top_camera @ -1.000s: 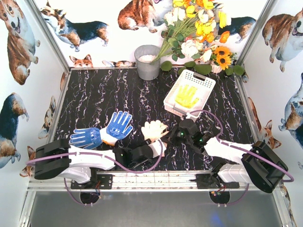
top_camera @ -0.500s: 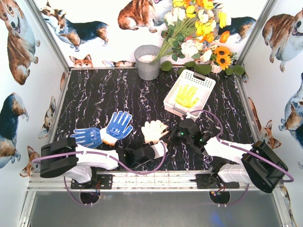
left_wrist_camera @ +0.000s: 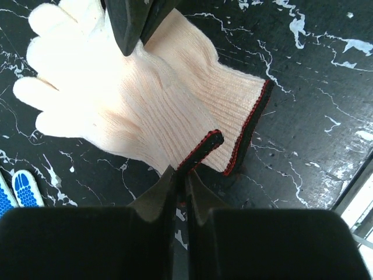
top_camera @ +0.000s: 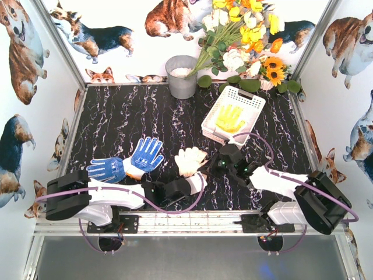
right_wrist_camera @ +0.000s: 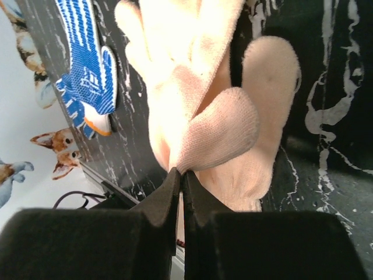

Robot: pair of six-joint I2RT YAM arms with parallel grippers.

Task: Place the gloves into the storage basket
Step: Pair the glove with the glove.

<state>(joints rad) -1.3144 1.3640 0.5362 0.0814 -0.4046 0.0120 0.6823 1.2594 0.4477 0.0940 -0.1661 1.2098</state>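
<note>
Cream knit glove (top_camera: 189, 160) lies near-left of white lattice plastic basket (top_camera: 252, 97); left gripper (left_wrist_camera: 180, 175) clamped on cuff (left_wrist_camera: 245, 111), right gripper (right_wrist_camera: 182, 175) pinching its finger fabric. Yellow glove (top_camera: 229, 118) inside basket; two blue dotted gloves (top_camera: 145, 154) farther left; grey metal bucket (top_camera: 182, 79) at the back, near the middle.

cream glove (top_camera: 189, 160): on table; blue gloves (top_camera: 145, 154): left of it; yellow glove (top_camera: 229, 119): inside white storage basket (top_camera: 247, 96)
</note>
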